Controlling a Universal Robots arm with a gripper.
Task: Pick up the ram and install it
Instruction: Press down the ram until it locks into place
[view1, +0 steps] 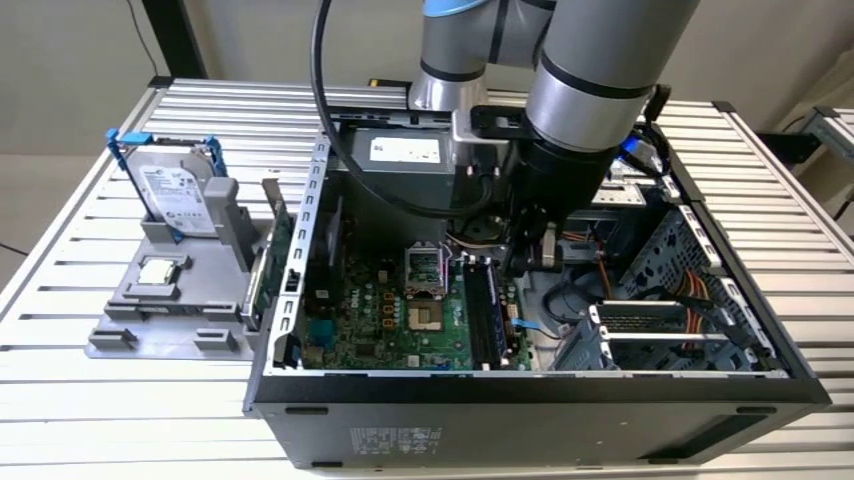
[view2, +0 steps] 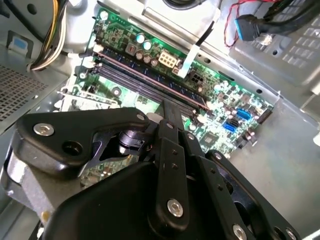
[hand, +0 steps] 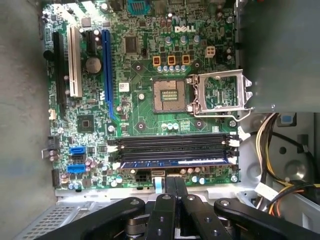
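Note:
The ram (hand: 175, 163), a long bluish stick with dark chips, lies in the memory slot nearest the case wall, higher than the empty black slots (hand: 172, 145) beside it. In the exterior view the ram (view1: 486, 305) stands in the motherboard (view1: 387, 315) inside the open computer case. My gripper (hand: 175, 182) hangs just over the ram's middle, its two black fingers pressed together with nothing between them. In the second wrist view the gripper (view2: 172, 112) points down at the slot row. The gripper (view1: 527, 262) sits low inside the case, under the arm.
An open CPU socket (hand: 170, 95) with its raised metal frame (hand: 220, 92) lies beside the slots. Cables (hand: 272, 150) crowd the case side. Outside the case, a grey holder (view1: 167, 300) carries a hard drive (view1: 180, 190), a silver CPU chip (view1: 160, 270) and a green expansion card (view1: 267, 270).

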